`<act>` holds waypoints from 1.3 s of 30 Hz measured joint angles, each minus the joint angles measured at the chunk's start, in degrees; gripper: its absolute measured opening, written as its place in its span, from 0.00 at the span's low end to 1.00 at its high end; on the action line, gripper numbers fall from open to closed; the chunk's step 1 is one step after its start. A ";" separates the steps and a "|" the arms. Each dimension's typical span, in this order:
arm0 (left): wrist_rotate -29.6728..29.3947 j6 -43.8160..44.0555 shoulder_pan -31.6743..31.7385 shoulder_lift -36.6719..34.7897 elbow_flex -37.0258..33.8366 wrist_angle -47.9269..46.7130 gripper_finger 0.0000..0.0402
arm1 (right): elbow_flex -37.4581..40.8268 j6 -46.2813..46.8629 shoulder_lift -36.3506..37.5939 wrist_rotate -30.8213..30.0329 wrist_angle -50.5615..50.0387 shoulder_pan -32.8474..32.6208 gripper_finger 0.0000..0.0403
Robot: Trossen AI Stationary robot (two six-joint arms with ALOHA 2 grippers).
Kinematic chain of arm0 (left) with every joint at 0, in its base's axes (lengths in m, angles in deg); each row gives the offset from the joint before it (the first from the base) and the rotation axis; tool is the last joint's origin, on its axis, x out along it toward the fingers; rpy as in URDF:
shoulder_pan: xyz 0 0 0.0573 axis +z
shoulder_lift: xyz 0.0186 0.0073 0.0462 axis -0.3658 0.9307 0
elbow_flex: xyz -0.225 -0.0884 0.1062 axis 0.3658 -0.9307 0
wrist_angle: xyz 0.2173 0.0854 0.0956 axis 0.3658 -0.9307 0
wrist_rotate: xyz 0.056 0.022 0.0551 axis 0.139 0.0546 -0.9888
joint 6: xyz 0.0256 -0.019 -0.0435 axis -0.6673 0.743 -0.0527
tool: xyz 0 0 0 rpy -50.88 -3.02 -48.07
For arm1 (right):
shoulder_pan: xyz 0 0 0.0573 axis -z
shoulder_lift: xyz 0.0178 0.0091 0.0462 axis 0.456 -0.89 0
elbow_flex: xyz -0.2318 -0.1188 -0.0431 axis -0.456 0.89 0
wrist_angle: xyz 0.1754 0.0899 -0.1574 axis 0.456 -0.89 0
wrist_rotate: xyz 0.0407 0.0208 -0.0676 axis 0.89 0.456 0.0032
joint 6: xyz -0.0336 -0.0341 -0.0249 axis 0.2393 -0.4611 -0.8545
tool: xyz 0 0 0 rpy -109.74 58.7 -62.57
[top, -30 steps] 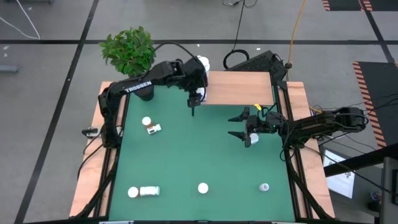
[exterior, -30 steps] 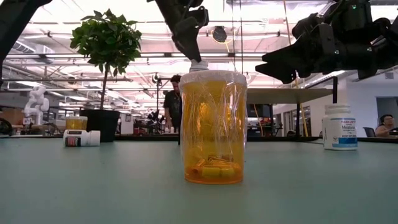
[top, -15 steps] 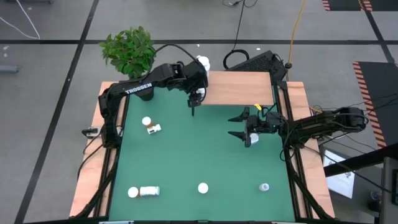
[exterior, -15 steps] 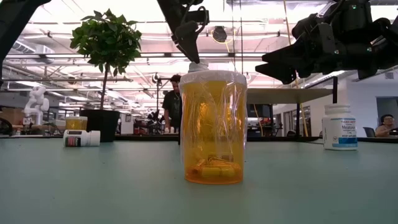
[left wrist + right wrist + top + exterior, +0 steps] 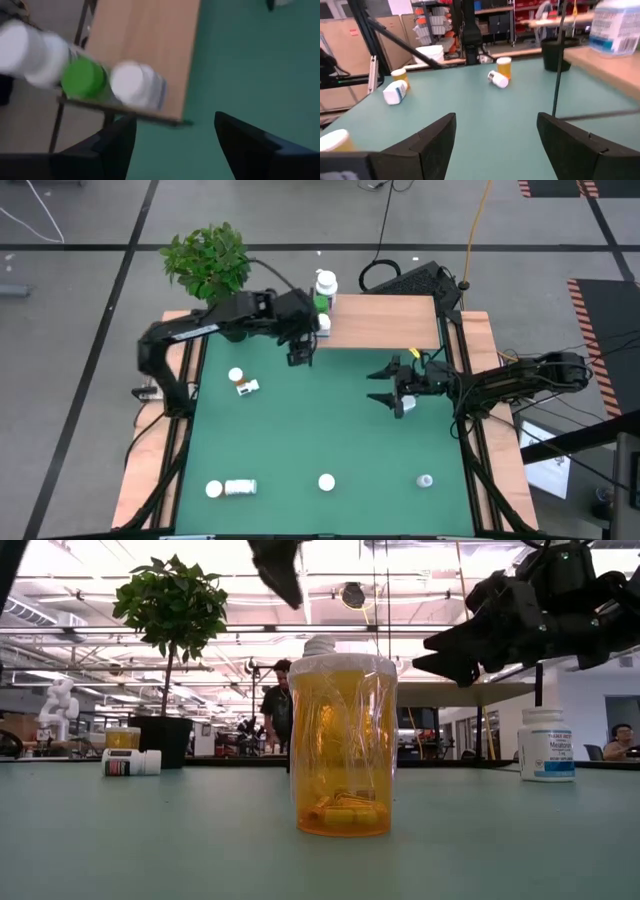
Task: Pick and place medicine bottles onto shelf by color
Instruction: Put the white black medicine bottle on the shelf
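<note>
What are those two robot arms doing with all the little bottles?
They are sorting medicine bottles onto the shelf. Three bottles already stand in a row at one end of the shelf, one of them with a green cap. The left gripper hangs just off that end, fingers open and empty. The right gripper waits open above the green mat. More bottles stand or lie on the mat, unsorted.

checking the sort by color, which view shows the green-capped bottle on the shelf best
The left wrist view: the green-capped bottle sits on the shelf edge, between two white bottles, though blurred. The high view shows only a green speck at the shelf's left end. The low and right wrist views do not show it.
</note>
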 joint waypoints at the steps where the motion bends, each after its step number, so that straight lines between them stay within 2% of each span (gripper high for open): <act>1: 0.05 0.77 -0.41 -2.15 -3.23 1.28 0.65 | -0.02 -0.02 0.00 0.48 -0.04 -0.36 0.68; 5: -0.32 5.95 -2.53 -12.96 -20.31 8.63 0.61 | -0.02 -0.15 0.00 0.69 -0.13 -1.67 0.68; 11: -5.25 18.36 -6.11 -27.20 -44.20 15.16 0.57 | -0.01 0.00 0.00 0.63 -0.65 -2.78 0.68; 14: -4.96 22.83 -6.23 -31.56 -53.66 18.93 0.57 | -0.02 -0.02 0.00 0.51 0.37 -2.77 0.68; 18: -3.37 23.18 -4.99 -32.83 -63.30 25.53 0.57 | -0.02 -0.11 0.02 0.52 2.35 -2.77 0.68; 21: -2.36 22.55 -3.01 -32.00 -67.23 28.80 0.57 | -0.02 0.26 0.02 0.54 2.97 -2.77 0.68; 24: -1.46 22.38 -1.18 -30.33 -69.26 28.28 0.57 | -0.02 1.04 0.02 0.52 2.98 -2.75 0.68; 34: 3.41 22.91 -0.44 -24.44 -71.67 27.84 0.57 | -0.02 1.49 0.02 -0.33 3.95 -2.64 0.68; 39: 3.59 23.79 -0.51 -24.24 -71.67 27.77 0.57 | -0.02 1.73 0.02 -1.03 4.14 -2.31 0.68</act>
